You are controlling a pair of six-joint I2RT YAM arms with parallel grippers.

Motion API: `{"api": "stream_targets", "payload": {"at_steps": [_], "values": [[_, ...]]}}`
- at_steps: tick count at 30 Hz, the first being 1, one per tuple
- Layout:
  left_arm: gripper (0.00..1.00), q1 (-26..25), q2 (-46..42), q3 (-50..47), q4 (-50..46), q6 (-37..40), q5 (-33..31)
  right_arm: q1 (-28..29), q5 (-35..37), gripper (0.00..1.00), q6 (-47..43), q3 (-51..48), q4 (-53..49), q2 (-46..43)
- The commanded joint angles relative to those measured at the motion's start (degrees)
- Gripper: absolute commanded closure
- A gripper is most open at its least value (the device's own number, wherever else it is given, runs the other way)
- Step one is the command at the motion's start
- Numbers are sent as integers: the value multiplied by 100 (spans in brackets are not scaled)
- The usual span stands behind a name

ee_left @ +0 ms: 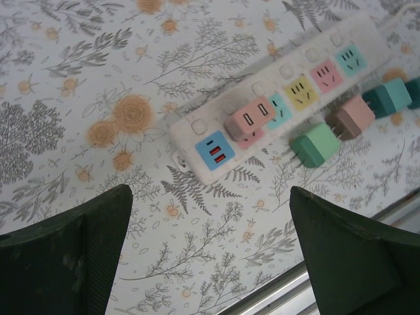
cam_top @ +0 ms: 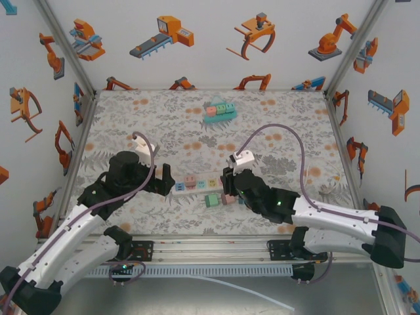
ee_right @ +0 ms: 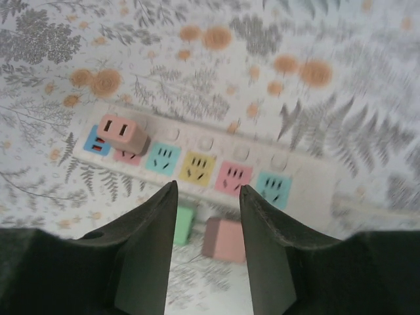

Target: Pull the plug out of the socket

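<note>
1. Top external view.
   - Table (cam_top: 164, 118): covered in grey fern and orange flower print, with an aluminium rail along its near edge.
   - Walls (cam_top: 210, 39): white, patterned with orange robot-arm and gripper cartoons.
   - White power strip (cam_top: 197, 182): lies near the near edge, about midway along it, between the two grippers.
   - Left gripper (cam_top: 167, 180): at the strip's left end.
   - Right gripper (cam_top: 228, 187): at the strip's right end.
   - Teal block cluster (cam_top: 218, 111): near the far edge.
   - Any lettering is too small to read.

2. Left wrist view.
   - Left gripper (ee_left: 210, 256): jaws wide open and holding nothing, near the power strip (ee_left: 289, 85).
   - Pink plug (ee_left: 249, 118): seated in the socket beside the blue USB panel (ee_left: 214, 151), which has two red ports.
   - Loose on the table (ee_left: 65, 98), just beside the strip: green adapter (ee_left: 316, 146), pink adapter (ee_left: 351, 118), teal adapter (ee_left: 387, 98).

3. Right wrist view.
   - Right gripper (ee_right: 207, 249): jaws parted with nothing between them, above the power strip (ee_right: 203, 157).
   - Pink plug (ee_right: 121, 132): upright in the socket beside the strip's USB end.
   - Green adapter (ee_right: 186, 223) and pink adapter (ee_right: 223, 237): beside the strip.
</note>
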Motion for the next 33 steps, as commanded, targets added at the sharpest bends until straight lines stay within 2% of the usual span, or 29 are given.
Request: {"api": "stream_targets", "payload": {"at_steps": [1,6,9,11,15,18,24,28,33], "values": [[3,131,51,-30,145,-968,-464,-10,-152,51,-2557,83,729,-59],[3,626,264,17,-6,-2241,-280,-342,-1377,47,-3866,691,-42,412],[0,942,521,23,-168,-2942,13,-559,-2527,47,-4604,1049,-395,780],[1,1046,764,43,-227,-3191,249,-701,-3367,47,-5136,1264,-613,1045],[3,1070,1249,117,-312,-3433,551,-936,-4345,47,-5728,1892,-1156,1760],[10,1084,1612,36,-201,-3525,733,-1104,-5037,47,-5917,2335,-1344,2325],[18,1079,2145,87,-166,-3301,594,-1249,-5866,47,-6014,3012,-1319,3411],[26,1079,2522,110,-66,-3133,732,-1347,-6153,47,-6003,3145,-1166,3840],[31,1079,2730,15,136,-3097,739,-1503,-6371,47,-5987,3277,-1093,4179]]}}
